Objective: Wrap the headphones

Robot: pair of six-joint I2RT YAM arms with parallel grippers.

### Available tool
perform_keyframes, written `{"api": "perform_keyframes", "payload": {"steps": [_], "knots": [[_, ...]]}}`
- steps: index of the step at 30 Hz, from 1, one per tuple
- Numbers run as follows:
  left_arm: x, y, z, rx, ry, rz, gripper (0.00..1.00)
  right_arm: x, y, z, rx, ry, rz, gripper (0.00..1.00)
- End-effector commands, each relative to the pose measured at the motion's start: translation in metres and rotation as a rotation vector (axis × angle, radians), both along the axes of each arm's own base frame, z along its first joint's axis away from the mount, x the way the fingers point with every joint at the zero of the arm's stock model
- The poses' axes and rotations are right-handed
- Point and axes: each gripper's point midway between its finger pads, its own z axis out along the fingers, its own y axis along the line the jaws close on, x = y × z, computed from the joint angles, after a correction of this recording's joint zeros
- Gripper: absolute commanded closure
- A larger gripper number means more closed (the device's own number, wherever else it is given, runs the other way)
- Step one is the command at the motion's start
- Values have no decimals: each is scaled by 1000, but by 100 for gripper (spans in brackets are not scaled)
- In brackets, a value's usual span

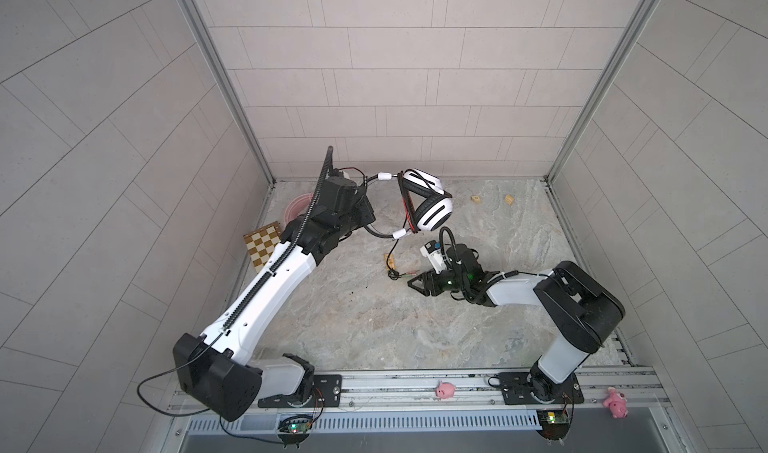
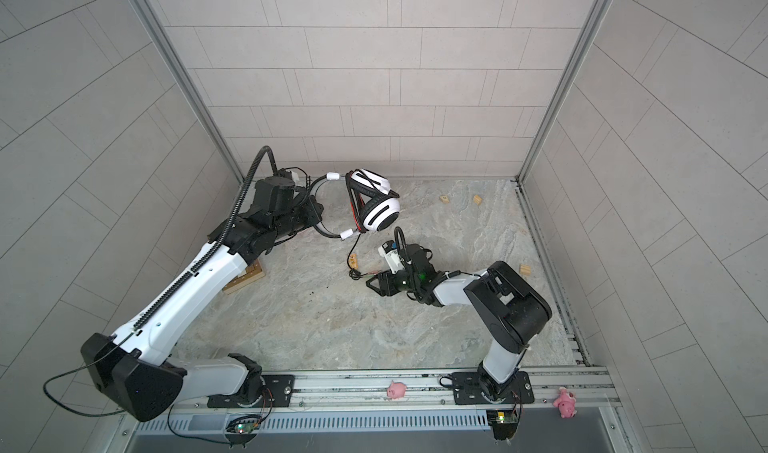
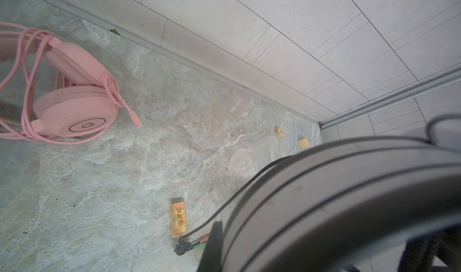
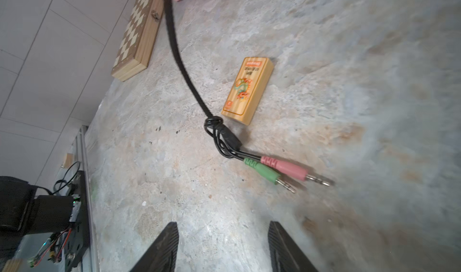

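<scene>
Blurry headband (image 3: 336, 195) of the white-and-black over-ear headphones (image 1: 432, 212) is filling the left wrist view; left hand (image 1: 369, 216) is clamping it tight near the back wall (image 1: 395, 97); their thin black cable (image 4: 179, 53) is trailing down to pink and green plugs (image 4: 282, 171) on the marbled surface (image 1: 374, 326) beside a printed wooden block (image 4: 247, 91); right hand (image 4: 224, 248) is hovering near them, jaws apart, gripping nothing; pink cable-wound over-ear headphones (image 3: 74, 101) are lying back left.
</scene>
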Motion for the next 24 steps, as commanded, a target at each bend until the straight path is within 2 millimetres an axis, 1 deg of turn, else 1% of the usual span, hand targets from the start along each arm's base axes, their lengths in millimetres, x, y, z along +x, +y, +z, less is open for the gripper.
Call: {"api": "perform_keyframes", "payload": {"steps": [1,3,6,13,16,19,24], "knots": [[-3,-17,52,-107,-101,-39,100,5,17,14,60,-86,85,40],[-6,-22,55,-108,-102,-56,100,13,22,17,74,-131,84,40],[-8,-26,58,-106,-105,-69,100,28,30,28,142,-184,65,39],[-11,-23,62,-96,-114,-65,100,54,48,39,230,-224,40,38],[-12,-22,65,-97,-119,-62,100,60,58,43,260,-230,49,38],[-13,-21,66,-95,-117,-61,100,58,67,39,257,-229,78,38],[-14,-23,68,-105,-119,-74,100,59,72,15,172,-219,83,38]]}}
